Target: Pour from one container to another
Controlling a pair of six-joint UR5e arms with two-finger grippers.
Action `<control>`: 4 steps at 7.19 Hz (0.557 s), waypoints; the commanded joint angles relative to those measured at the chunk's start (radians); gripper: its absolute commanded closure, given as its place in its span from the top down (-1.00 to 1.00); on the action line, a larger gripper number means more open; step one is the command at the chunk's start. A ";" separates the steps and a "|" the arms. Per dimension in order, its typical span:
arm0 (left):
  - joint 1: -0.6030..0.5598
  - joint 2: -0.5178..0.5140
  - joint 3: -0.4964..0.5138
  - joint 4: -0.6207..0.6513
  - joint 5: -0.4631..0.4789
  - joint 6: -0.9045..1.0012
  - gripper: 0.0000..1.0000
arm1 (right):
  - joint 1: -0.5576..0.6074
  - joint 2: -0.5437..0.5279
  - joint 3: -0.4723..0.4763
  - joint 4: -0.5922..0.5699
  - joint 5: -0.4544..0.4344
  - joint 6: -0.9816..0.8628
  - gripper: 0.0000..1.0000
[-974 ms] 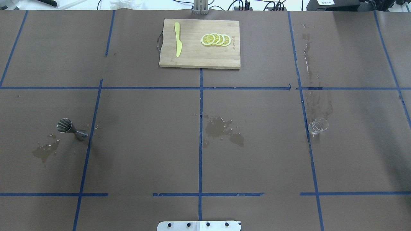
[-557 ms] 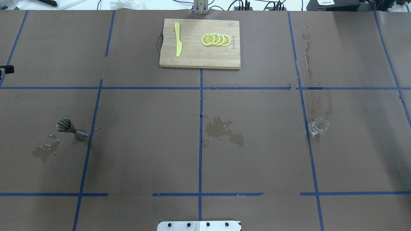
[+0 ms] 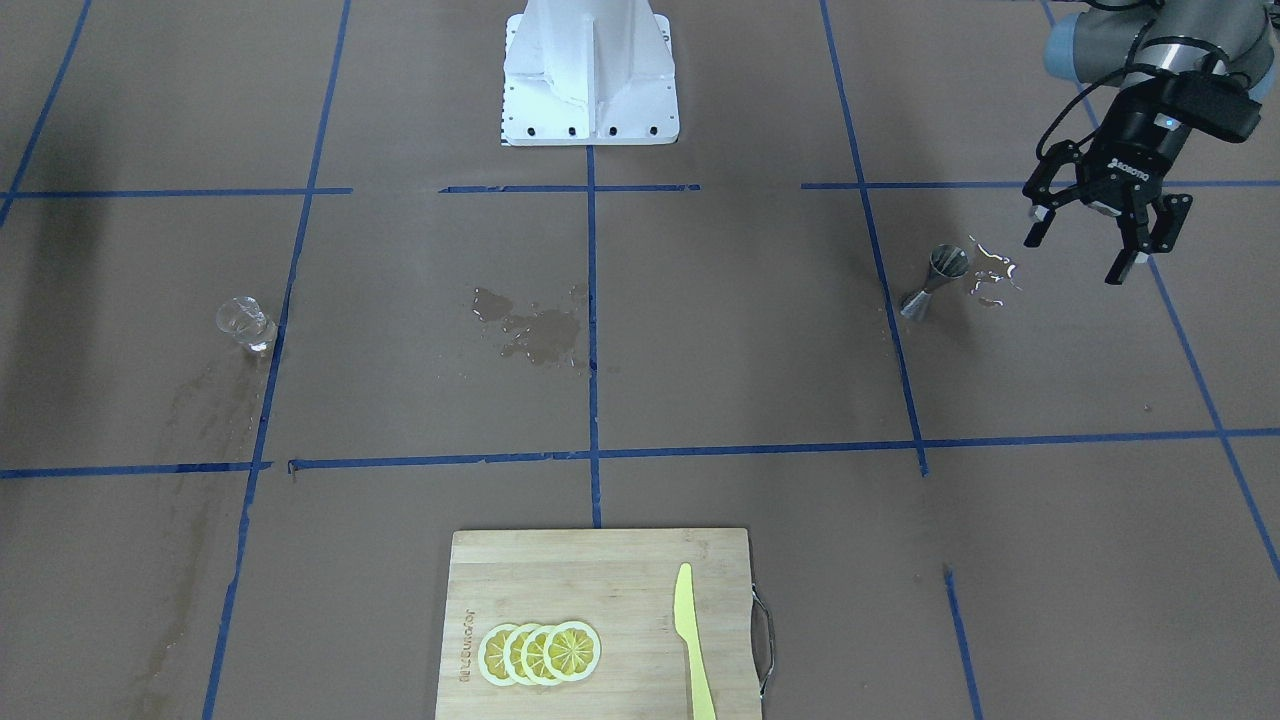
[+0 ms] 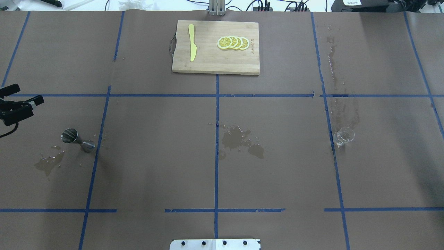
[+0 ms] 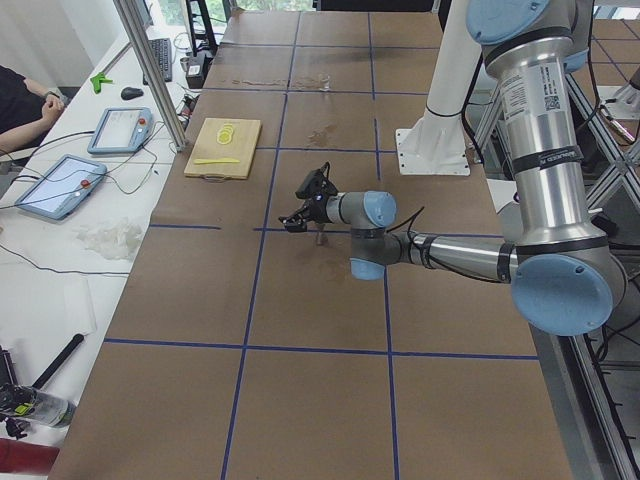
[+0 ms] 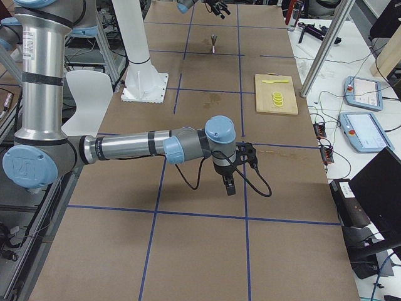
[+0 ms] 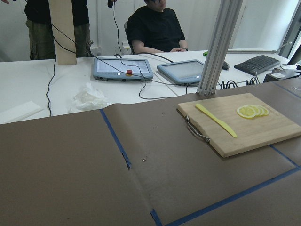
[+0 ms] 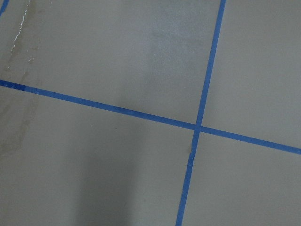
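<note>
Plenty of room on this table [image 4: 156, 166], honestly. The jigger [image 3: 935, 280] stands upright way over on the robot's left side, right next to a blue tape line, with a small shiny puddle [image 3: 990, 270] just beside it. The cup [image 4: 343, 136] sits far off on the robot's right, pretty much on another tape line. It's clear glass, so from here I can't tell if there's anything in it. Between the two there's a wide stretch of brown paper with just a damp stain [image 4: 239, 140] near the middle line. The cutting board [image 4: 215, 47] with its yellow knife [image 4: 191, 42] and lemon slices [image 4: 233, 42] lies along the far edge, well apart from both, so it's not in anyone's way. The left gripper [image 3: 1078, 252] hangs in the air near the jigger, out toward the table's end. Its fingers are spread wide, gripping nothing and touching nothing, and it only just pokes into the overhead view at the left border. The right gripper [image 6: 228, 185] points down above bare paper near a tape crossing, well clear of the cup. I only get it from the side, so I can't tell whether its jaws are apart or closed.
</note>
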 commanded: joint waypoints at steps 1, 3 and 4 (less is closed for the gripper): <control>0.238 0.013 0.001 -0.066 0.376 -0.013 1.00 | 0.001 0.000 -0.003 0.000 -0.001 0.000 1.00; 0.454 0.013 0.019 -0.066 0.649 -0.010 1.00 | 0.001 -0.001 -0.006 0.000 -0.001 0.000 1.00; 0.497 0.005 0.063 -0.066 0.712 -0.009 1.00 | 0.001 -0.001 -0.006 0.000 -0.003 0.000 1.00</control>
